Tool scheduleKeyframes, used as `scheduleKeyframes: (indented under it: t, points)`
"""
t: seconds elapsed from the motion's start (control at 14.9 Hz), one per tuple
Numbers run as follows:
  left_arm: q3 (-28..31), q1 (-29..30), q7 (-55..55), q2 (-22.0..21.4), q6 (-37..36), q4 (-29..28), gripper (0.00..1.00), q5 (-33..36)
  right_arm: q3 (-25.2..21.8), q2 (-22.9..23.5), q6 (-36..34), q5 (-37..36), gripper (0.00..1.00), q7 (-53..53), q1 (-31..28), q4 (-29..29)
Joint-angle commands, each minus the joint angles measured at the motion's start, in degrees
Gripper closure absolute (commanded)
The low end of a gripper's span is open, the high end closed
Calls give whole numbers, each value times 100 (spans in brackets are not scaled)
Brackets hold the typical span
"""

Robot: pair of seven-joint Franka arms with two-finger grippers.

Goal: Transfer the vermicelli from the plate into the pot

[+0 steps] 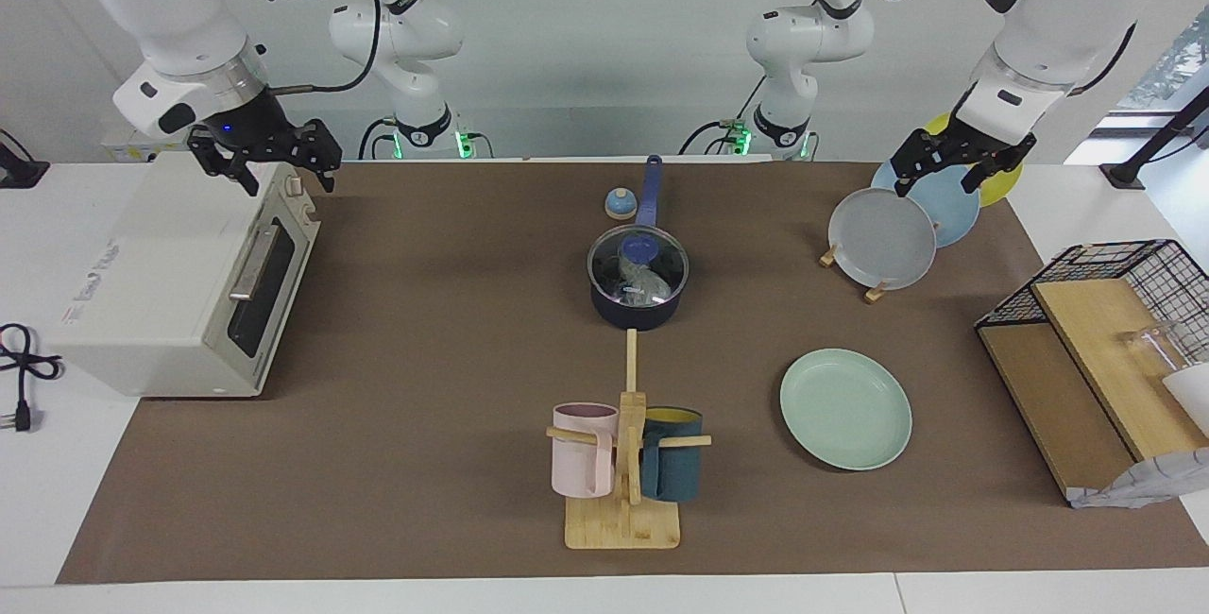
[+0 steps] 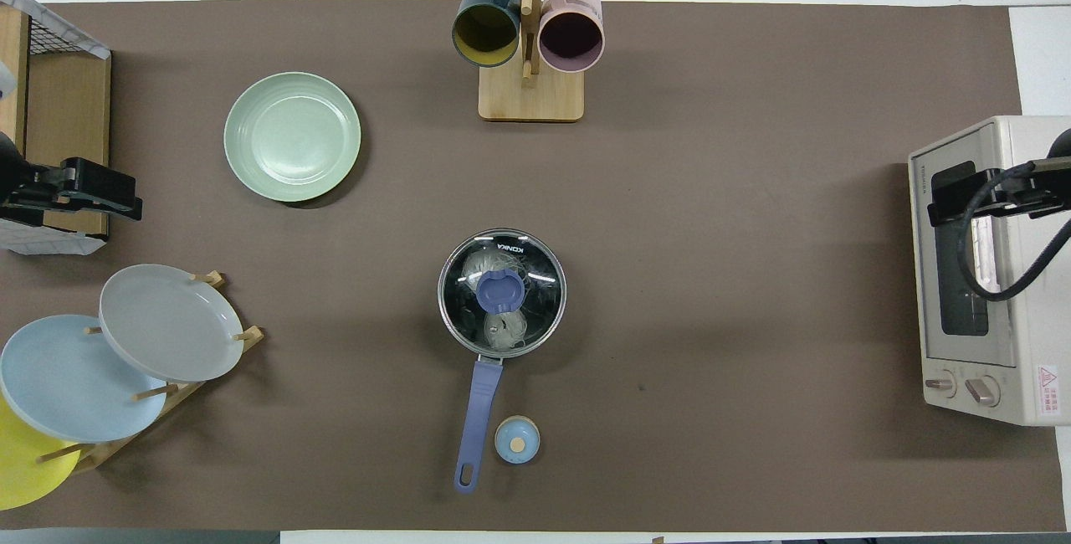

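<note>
The vermicelli (image 1: 644,286) lies inside the dark navy pot (image 1: 635,314) at the middle of the table, under a glass lid (image 1: 641,247) with a blue knob. It shows through the lid in the overhead view (image 2: 504,329). The pot's long blue handle (image 2: 479,410) points toward the robots. The mint-green plate (image 1: 845,408) (image 2: 292,136) is bare, farther from the robots than the pot, toward the left arm's end. My left gripper (image 1: 935,186) is open and empty, raised over the plate rack. My right gripper (image 1: 290,181) is open and empty, raised over the toaster oven.
A toaster oven (image 1: 179,283) stands at the right arm's end. A wooden rack (image 1: 874,293) holds grey, light blue and yellow plates. A mug tree (image 1: 625,463) carries a pink mug and a teal mug. A small blue knobbed disc (image 1: 620,205) lies beside the pot handle. A wire basket (image 1: 1124,283) stands at the left arm's end.
</note>
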Motion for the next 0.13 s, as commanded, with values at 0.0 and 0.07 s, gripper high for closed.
scheduleKeyframes:
  t: [0.0,0.07]
  points:
    - [-42,90,0,-165,43,-189,0,-8,48,-1,7,-55,0,111,-26,43]
    - [-42,90,0,-165,43,-189,0,-8,48,-1,7,-55,0,111,-26,34]
